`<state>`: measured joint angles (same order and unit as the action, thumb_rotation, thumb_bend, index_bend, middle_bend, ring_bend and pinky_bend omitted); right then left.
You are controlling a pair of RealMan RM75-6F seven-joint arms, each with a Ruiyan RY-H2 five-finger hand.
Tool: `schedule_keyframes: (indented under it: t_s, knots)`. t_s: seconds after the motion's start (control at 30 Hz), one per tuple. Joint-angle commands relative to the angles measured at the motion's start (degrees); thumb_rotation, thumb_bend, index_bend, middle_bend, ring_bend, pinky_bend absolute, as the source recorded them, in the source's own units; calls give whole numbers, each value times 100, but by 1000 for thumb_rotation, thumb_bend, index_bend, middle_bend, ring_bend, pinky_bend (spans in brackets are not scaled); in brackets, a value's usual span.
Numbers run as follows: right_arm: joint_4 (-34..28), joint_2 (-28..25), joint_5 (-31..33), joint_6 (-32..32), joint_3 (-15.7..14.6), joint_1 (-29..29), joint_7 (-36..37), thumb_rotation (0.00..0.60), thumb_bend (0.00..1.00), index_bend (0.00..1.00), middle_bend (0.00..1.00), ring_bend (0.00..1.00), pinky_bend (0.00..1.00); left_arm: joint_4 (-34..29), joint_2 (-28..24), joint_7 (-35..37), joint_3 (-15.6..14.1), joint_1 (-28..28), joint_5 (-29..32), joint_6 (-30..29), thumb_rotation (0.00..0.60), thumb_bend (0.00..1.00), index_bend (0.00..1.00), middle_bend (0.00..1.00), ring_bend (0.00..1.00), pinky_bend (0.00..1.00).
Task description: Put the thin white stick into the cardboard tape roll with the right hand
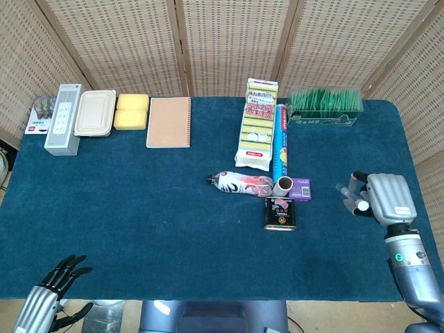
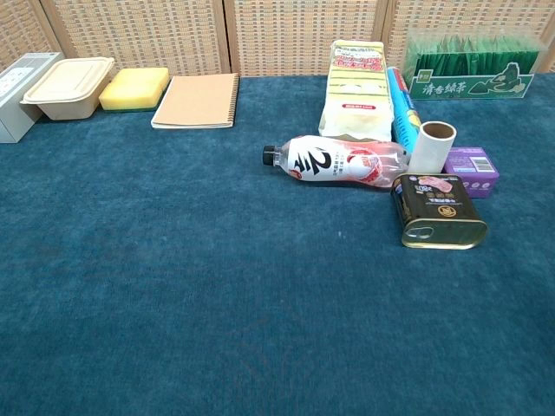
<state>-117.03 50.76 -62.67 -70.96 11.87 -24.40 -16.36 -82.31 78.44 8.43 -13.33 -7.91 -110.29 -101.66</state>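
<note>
Blue-clothed table (image 1: 139,208) before wicker screens, silver right hand (image 1: 378,200) well right of upright cardboard tape roll (image 1: 283,186), fingers curled, gripping a clear tube

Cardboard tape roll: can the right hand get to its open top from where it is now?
Probably yes. The cardboard tape roll stands upright with its opening facing up. The right hand is off to its right over bare cloth; only the low purple box lies between them.
</note>
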Motion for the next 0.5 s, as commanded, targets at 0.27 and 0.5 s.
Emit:
schedule_keyframes:
  t_s: [0.27, 0.5]
  knots:
    - [-103, 428, -365, -804, 147, 242, 591, 600, 436, 788, 1000, 1000, 993, -14, 26, -43, -60, 3, -179, -1, 600, 181, 235, 146, 104, 269]
    - [-187, -51, -735, -237, -364, 278, 117, 600, 436, 788, 1000, 1000, 991, 9, 36, 20, -2, 2, -76, -14, 600, 181, 235, 146, 104, 269]
